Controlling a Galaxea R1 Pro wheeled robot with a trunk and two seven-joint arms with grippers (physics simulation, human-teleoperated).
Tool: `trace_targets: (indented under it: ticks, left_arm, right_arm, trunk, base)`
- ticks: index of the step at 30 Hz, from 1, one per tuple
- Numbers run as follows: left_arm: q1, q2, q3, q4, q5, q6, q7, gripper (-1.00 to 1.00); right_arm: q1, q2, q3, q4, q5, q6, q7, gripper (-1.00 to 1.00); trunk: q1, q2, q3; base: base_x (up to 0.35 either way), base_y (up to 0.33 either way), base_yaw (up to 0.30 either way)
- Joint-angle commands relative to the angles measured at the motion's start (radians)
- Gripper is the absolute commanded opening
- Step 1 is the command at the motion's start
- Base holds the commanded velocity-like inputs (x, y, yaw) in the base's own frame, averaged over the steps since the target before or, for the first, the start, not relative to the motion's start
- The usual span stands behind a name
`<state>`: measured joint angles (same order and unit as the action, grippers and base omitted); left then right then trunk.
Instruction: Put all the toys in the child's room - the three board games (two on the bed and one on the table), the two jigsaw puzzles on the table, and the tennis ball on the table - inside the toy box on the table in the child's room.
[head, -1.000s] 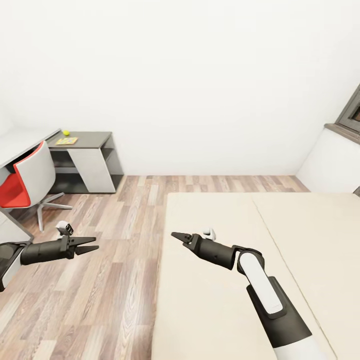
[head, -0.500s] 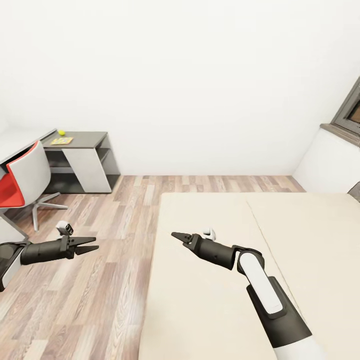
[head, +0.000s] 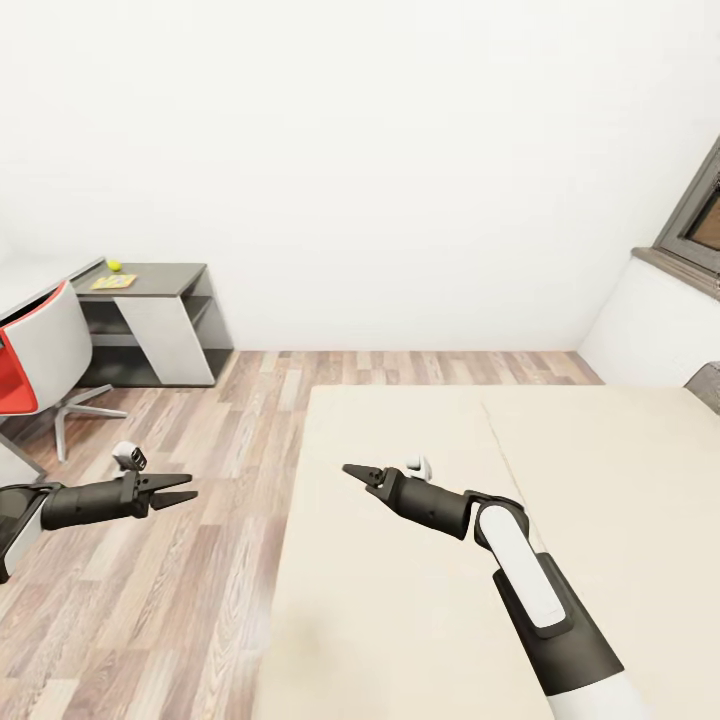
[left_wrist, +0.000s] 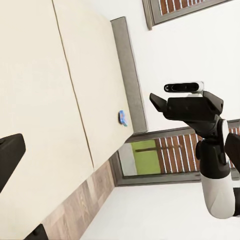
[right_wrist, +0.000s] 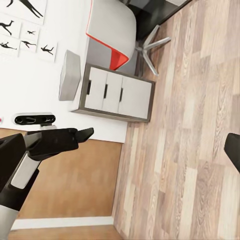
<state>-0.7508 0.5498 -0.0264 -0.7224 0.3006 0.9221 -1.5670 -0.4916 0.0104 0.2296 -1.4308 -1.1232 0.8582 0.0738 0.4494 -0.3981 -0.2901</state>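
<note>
Camera has panned right since a second ago: bed and desk slid left in the head view, more of the window shows at the right edge. Arms sit in the same pose in frame, nothing on the desk has shifted.

Head view: the table (head: 150, 272) is far off at the left wall, dark grey end section showing. The tennis ball (head: 114, 265) sits on it, a jigsaw puzzle (head: 111, 282) flat just beside the ball, on the side nearer the robot. Red and white chair (head: 40, 365) stands in front of the table. No container visible here. The bed (head: 600, 520) takes the lower right, bare beige mattress. Left gripper (head: 183, 487) hangs over the wood floor (head: 180, 560), jaws spread, empty, well apart from the table items. Right gripper (head: 352, 472) is over the bed's near edge, jaws spread wide, holding nothing.

Left wrist view: looks across the mattress to the grey headboard (left_wrist: 129, 75). A small blue board game (left_wrist: 123, 118) lies on the bed right by the headboard, far from both jaws. Right gripper (left_wrist: 159, 103) seen opposite.

Right wrist view: white drawer unit (right_wrist: 118, 95) and the chair; left gripper (right_wrist: 80, 134) in the foreground, fingers parted. Grey box-like object (right_wrist: 69, 75) on the desktop beside the drawers, contents not readable.
</note>
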Motion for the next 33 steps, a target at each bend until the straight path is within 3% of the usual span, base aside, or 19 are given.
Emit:
trace_targets:
  ticks: [1,33]
  left_arm:
    - [-0.001,0.001,-0.003,0.000,0.002,0.011,-0.004,1.00]
    - [-0.001,0.001,-0.003,0.000,0.001,0.011,-0.004,1.00]
  right_arm:
    - [-0.001,0.000,-0.001,0.000,0.008,0.004,0.008,1.00]
    - [-0.001,0.000,-0.003,0.000,0.008,0.004,0.009,1.00]
  trunk:
    - [0.001,-0.002,-0.002]
    - [0.001,-0.002,-0.002]
  base:
    - [0.000,-0.166,0.000]
    - [0.000,-0.166,0.000]
